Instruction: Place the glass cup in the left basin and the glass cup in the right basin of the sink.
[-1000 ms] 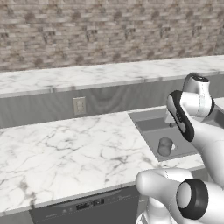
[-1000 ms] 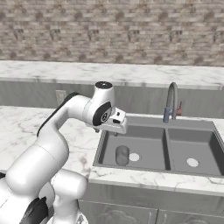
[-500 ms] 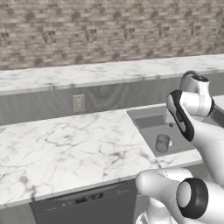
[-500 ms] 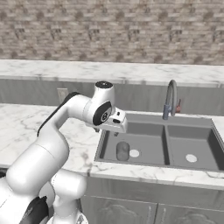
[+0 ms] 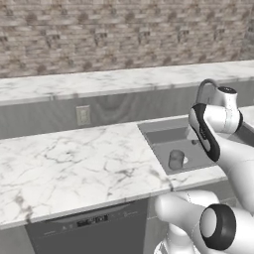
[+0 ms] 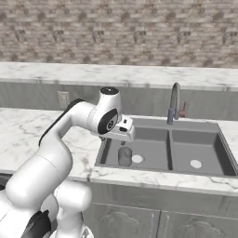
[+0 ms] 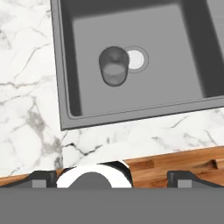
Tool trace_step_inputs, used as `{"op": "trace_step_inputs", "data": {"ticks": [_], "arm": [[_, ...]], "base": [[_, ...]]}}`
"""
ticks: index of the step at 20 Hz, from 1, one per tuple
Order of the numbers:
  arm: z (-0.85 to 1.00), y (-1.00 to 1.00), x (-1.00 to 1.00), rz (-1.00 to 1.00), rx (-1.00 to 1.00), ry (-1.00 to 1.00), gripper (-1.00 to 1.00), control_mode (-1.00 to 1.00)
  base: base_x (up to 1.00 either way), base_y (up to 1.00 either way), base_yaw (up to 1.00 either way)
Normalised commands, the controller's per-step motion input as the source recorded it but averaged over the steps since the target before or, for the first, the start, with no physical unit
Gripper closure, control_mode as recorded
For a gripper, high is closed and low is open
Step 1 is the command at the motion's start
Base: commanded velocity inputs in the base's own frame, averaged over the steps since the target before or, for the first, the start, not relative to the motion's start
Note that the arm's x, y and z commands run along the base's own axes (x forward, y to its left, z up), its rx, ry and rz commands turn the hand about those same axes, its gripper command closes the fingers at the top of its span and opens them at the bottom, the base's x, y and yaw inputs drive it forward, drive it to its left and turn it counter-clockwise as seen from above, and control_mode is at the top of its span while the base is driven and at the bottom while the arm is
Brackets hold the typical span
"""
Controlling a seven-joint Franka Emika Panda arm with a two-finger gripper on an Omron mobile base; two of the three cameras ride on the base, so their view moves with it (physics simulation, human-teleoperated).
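Left base view: I am looking across the marble bench (image 5: 74, 163) at the sink (image 5: 163, 130). One glass cup (image 5: 176, 159) is standing upright on the floor of the left basin, toward 6 o'clock of that basin, near its front wall. My arm is covering the faucet side and the right basin from here, so I am not judging those from this angle.

Right base view: I am seeing both basins either side of the thin divider (image 6: 169, 148). The cup (image 6: 124, 156) is sitting just beside the left drain (image 6: 137, 159), at its 9 o'clock. The right basin is showing its drain (image 6: 195, 163) and no cup that I can make out. The faucet (image 6: 174, 103) is rising at 12 o'clock behind the divider. My hand is hanging above the left basin's near-left corner.

Hand view: I am looking down on the cup (image 7: 114, 66), with the pale drain (image 7: 135, 59) touching its outline at 3 o'clock. The pincer (image 7: 112, 176) is spread wide and holding nothing, its tips (image 7: 181, 177) well apart at the bottom edge.

My judgement: the left basin is served, so I am now needing the second cup. I cannot tell where it is. I would be driving my base on to the right with the arm held still, and keeping the pincer spread.
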Motion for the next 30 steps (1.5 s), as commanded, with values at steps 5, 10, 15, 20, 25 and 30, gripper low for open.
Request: {"op": "trace_step_inputs", "data": {"ticks": [5, 10, 15, 20, 25, 30], "arm": [[0.0, 0.0, 0.0, 0.0, 0.0, 0.0, -1.0, 1.0], [0.0, 0.0, 0.0, 0.0, 0.0, 0.0, -1.0, 1.0], [0.0, 0.0, 0.0, 0.0, 0.0, 0.0, -1.0, 1.0], [0.0, 0.0, 0.0, 0.0, 0.0, 0.0, -1.0, 1.0], [0.0, 0.0, 0.0, 0.0, 0.0, 0.0, -1.0, 1.0], [0.0, 0.0, 0.0, 0.0, 0.0, 0.0, -1.0, 1.0]], "base": [[-0.1, -0.61, 0.01], [-0.14, -0.63, 0.03], [-0.18, -0.62, 0.0], [-0.17, -0.63, 0.0], [-0.15, -0.64, 0.0], [-0.13, -0.64, 0.0]]}}
